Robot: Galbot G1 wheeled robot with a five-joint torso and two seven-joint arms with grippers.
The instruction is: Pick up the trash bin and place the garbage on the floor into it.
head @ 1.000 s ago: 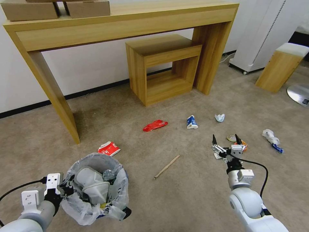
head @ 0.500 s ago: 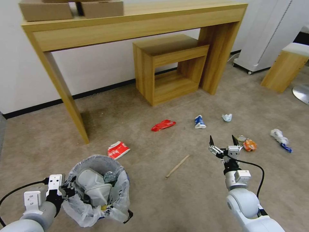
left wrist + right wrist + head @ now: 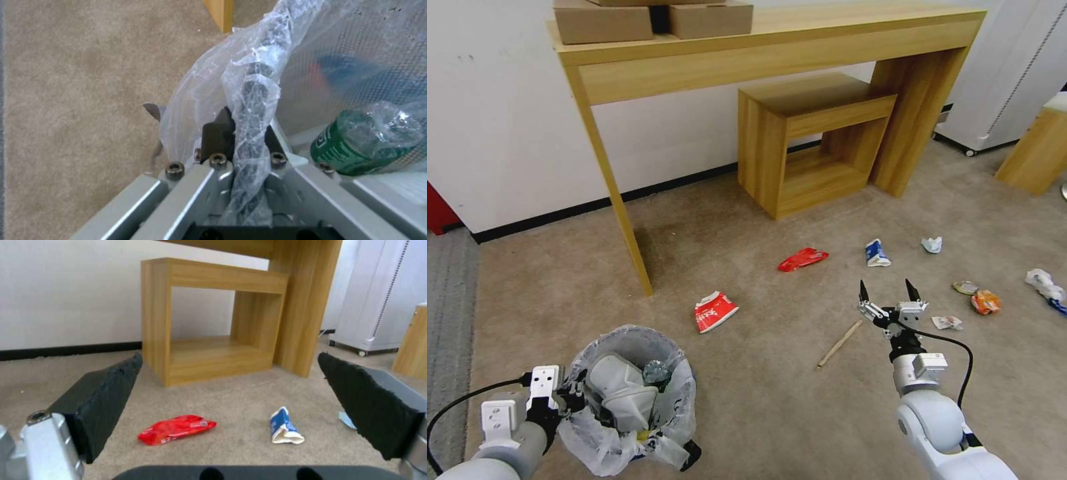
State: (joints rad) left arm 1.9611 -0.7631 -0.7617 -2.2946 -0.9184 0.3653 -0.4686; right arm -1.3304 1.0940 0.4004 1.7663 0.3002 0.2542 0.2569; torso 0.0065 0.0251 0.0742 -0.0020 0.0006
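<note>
In the head view the trash bin (image 3: 627, 400), lined with a crinkly whitish bag, hangs low at the left. My left gripper (image 3: 570, 399) is shut on its rim (image 3: 249, 100). White slippers (image 3: 620, 390) and a green-label bottle (image 3: 356, 146) lie inside it. My right gripper (image 3: 886, 295) is open and holds nothing. It hovers above the carpet beside the wooden stick (image 3: 840, 343). On the floor lie a red-white crushed cup (image 3: 715, 311), a red wrapper (image 3: 803, 259) (image 3: 175, 433), a blue-white carton (image 3: 878, 253) (image 3: 285, 430), crumpled paper (image 3: 932, 245) and an orange wrapper (image 3: 986, 302).
A long wooden console table (image 3: 760, 40) with cardboard boxes (image 3: 604, 20) stands at the wall. Its leg (image 3: 620, 207) comes down near the cup. A wooden cube shelf (image 3: 814, 147) sits beneath it. A wooden stool (image 3: 1040, 147) and a white appliance (image 3: 1014, 67) stand at the right.
The whole head view has swung left, so table, shelf and litter sit farther right in the picture. Both arms hold the same pose: left still gripping the bin, right still open.
</note>
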